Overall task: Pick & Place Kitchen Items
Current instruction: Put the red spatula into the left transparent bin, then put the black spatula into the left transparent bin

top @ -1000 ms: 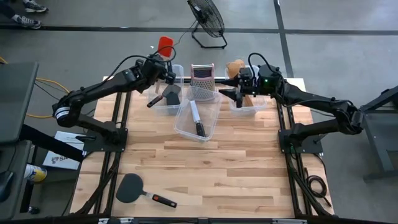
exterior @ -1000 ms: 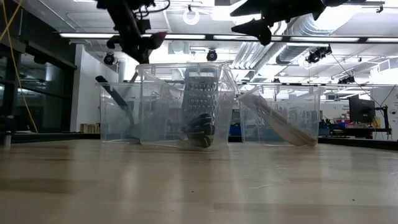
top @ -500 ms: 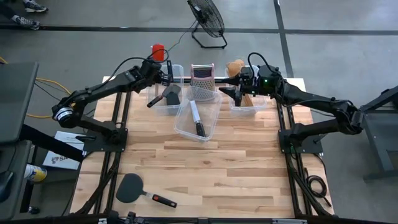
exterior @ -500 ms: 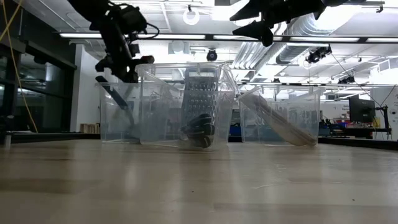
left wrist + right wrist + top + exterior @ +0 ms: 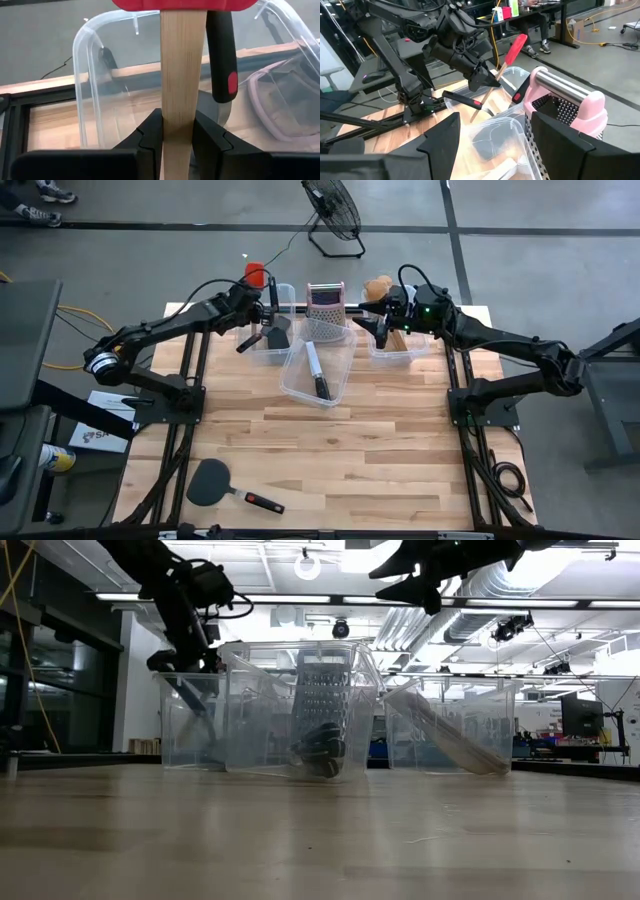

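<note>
My left gripper (image 5: 264, 302) hangs over the left clear bin (image 5: 268, 340), shut on a red spatula (image 5: 517, 44) with a pale wooden handle. Its red head (image 5: 255, 273) sticks out past the table's far edge. A black spatula (image 5: 272, 332) lies in that bin, a black-handled knife (image 5: 316, 370) in the middle bin, and wooden utensils (image 5: 398, 340) in the right bin. Another black spatula (image 5: 213, 482) lies flat near the table's front edge. My right gripper (image 5: 376, 328) waits open above the right bin, holding nothing. My left gripper pinches the red spatula's wooden handle (image 5: 177, 125) between its two fingers (image 5: 210, 137), which lie across it. The fingers slant downward from the table's left. The spatula is tilted, red head up and beyond the fingers, the handle's free end (image 5: 475, 116) pointing down toward the left bin.
A steel box grater (image 5: 325, 300) with a pink top stands at the far edge between the bins. The middle bin (image 5: 318, 385) sits tilted toward the table's centre. Bare wood lies between the bins and the front spatula. A floor fan (image 5: 335, 210) stands beyond the table.
My left gripper has sunk toward the left bin and shifted a little toward the table's left edge, rolling as it went. The red spatula came down with it, still gripped by its handle. My right gripper kept its place and stayed open.
</note>
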